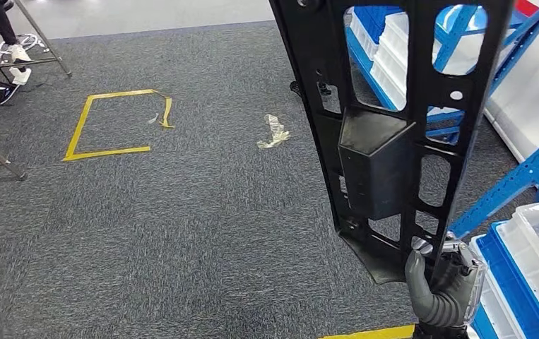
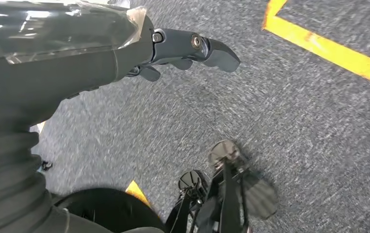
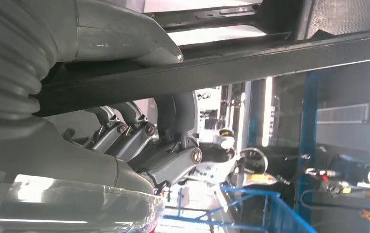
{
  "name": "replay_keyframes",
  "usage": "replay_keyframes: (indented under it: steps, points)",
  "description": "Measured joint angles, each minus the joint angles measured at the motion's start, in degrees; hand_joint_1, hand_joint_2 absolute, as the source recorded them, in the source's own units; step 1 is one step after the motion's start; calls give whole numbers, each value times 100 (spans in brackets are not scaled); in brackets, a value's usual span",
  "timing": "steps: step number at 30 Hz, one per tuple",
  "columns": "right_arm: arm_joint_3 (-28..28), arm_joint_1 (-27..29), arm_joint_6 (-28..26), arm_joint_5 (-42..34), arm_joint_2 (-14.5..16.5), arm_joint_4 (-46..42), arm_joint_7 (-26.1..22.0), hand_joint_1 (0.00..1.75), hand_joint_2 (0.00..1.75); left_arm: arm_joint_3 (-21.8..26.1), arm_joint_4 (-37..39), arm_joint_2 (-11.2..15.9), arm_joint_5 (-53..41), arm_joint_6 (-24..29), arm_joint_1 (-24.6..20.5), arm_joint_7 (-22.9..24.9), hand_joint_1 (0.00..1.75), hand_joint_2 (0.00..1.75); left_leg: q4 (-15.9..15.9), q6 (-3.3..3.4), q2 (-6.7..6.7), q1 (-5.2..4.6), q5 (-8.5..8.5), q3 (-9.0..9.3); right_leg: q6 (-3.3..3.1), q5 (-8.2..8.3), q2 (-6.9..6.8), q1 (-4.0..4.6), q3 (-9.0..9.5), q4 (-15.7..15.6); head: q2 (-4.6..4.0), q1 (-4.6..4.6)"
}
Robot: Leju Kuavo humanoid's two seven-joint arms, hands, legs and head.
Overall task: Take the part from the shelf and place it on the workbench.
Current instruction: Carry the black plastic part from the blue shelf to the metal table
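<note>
So the right hand (image 1: pixel 441 286) is clamped on the black frame part (image 1: pixel 393 134) – carry step; left hand (image 2: pixel 173 48) hangs loose-fingered, empty – next, find the workbench.

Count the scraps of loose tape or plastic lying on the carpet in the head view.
2. One small scrap lies inside the yellow tape square, near its far right corner; a larger crumpled scrap lies right of it, beside the black part. Others may be hidden behind the part.
</note>
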Motion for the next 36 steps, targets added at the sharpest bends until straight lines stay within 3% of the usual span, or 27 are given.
replay_keyframes:
  steps: [2, 3, 5, 7, 9, 11, 12, 13, 14, 16, 18, 20, 22, 24, 25, 27, 28, 29, 31, 33, 35, 36]
  points:
    - [-16, 38, 1, 36, 40, -98, 0, 175, 175, 4, 1, 4, 4, -4, -27, -22, 0, 175, -513, 34, 167, -32, 135, 276, 55, -28, -103, 41, 21, 5, 1, 14]
    - [-22, 55, 1, 51, 59, -137, 0, 175, 175, 5, 1, 7, 7, -11, -38, -35, 0, 175, -578, 61, 162, -58, 130, 298, 87, -37, -159, 55, 33, 0, 1, 23]
    - [-28, 68, 2, 65, 88, -193, 0, 175, 175, 10, -1, 20, 11, -22, -41, -57, 0, 175, -616, 140, 22, -68, 163, 301, 152, -48, -224, 51, 65, -12, 0, 31]
    - [-41, 87, 4, 67, 103, -243, 0, 175, 175, 13, -1, 32, 13, -23, -48, -68, 0, 175, -678, 225, -107, -44, 216, 336, 179, -181, -2, 32, -7, 193, 0, 31]
    - [-73, 127, 7, 69, 111, -271, 0, 175, 175, 13, -1, 39, 14, -30, -64, -73, 0, 175, -700, 277, -251, -33, 246, 343, 139, -479, 318, 15, -316, 852, 1, 52]
    - [-98, 160, 21, 80, 116, -274, 0, 175, 175, 13, -1, 43, 23, -36, -67, -73, 0, 175, -695, 291, -416, -41, 253, 331, 127, -691, 434, 13, -663, 1524, 1, 68]
    - [-103, 166, 31, 87, 116, -274, 0, 175, 175, 13, -1, 43, 27, -36, -64, -73, 0, 175, -693, 292, -500, -44, 254, 331, 150, -679, 456, 14, -725, 1611, 1, 70]
    - [-104, 167, 47, 91, 116, -274, 2, 175, 175, 13, -1, 45, 32, -37, -61, -71, 0, 175, -691, 291, -584, -46, 255, 338, 190, -575, 480, 13, -671, 1459, 1, 70]
    - [-106, 165, 66, 89, 116, -274, 4, 175, 175, 13, -1, 46, 32, -38, -60, -64, 0, 175, -688, 289, -670, -46, 256, 347, 232, -403, 541, 9, -513, 1099, 1, 71]
    - [-110, 158, 113, 78, 116, -274, 11, 175, 175, 13, 1, 48, 32, -42, -61, -42, 0, 175, -676, 267, -827, -55, 253, 350, 267, -78, 794, -5, -159, 298, 1, 72]
    - [-116, 149, 144, 68, 120, -275, 13, 175, 175, 13, 2, 48, 37, -43, -56, -16, 0, 175, -668, 218, -946, -66, 261, 319, 222, 42, 916, 5, -9, -24, 1, 67]
    - [-122, 139, 154, 64, 125, -277, 13, 175, 175, 13, 2, 51, 43, -43, -40, -2, 0, 175, -671, 161, -1045, -58, 275, 282, 157, 67, 792, -7, 11, -39, 0, 63]
    - [-129, 131, 164, 60, 137, -280, 13, 175, 175, 13, 3, 54, 38, -72, -28, -5, 0, 175, -504, 107, -848, -68, 155, 188, 83, 83, 652, -44, 31, -75, 0, 49]
    - [-145, 161, 197, 62, 162, -286, 12, 175, 175, 13, 4, 57, 31, -196, -26, -51, 0, 175, 103, 52, -469, -68, -187, -111, 15, 76, 487, -44, 45, -91, 0, 25]
    - [-158, 190, 221, 70, 178, -289, 9, 175, 175, 13, 4, 59, 29, -279, -22, -84, 0, 175, 502, 24, -360, -52, -366, -314, -7, 67, 398, -38, 46, -90, 1, 11]
    - [-187, 250, 260, 102, 204, -290, 3, 175, 175, 13, 4, 61, 29, -405, 2, -130, 0, 175, 957, -20, -283, -10, -467, -556, -17, 52, 231, -31, 49, -89, 1, 12]
    - [-197, 275, 272, 114, 215, -290, 1, 175, 175, 13, 4, 62, 29, -442, 20, -139, 0, 175, 867, -36, -254, 12, -358, -516, -14, 43, 160, -34, 57, -88, 1, 10]
    - [-206, 297, 279, 119, 226, -291, 0, 175, 175, 13, 4, 65, 29, -467, 37, -145, 0, 175, 567, -44, -195, 31, -176, -362, -4, 32, 98, -37, 70, -88, 0, 10]
    - [-228, 330, 285, 113, 247, -302, 0, 175, 175, 13, 5, 73, 28, -502, 49, -153, 0, 175, -233, -32, 56, 34, 157, 73, 46, -5, -6, -11, 105, -82, 0, 7]
    - [-252, 350, 290, 111, 266, -320, 0, 175, 175, 10, 6, 83, 19, -530, 42, -170, 0, 175, -621, 16, 184, -2, 251, 274, 110, -42, -104, 31, 138, -79, 1, 24]
    - [-264, 359, 309, 120, 286, -336, 0, 175, 175, 7, 6, 92, 7, -544, 50, -211, 0, 175, -652, 88, 54, -36, 254, 266, 174, -59, -201, 38, 180, -92, 1, 44]
    - [-268, 359, 323, 131, 296, -343, 0, 175, 175, 6, 6, 96, 4, -546, 61, -235, 0, 175, -672, 128, -9, -36, 270, 275, 203, -86, -154, 25, 186, -68, 1, 47]
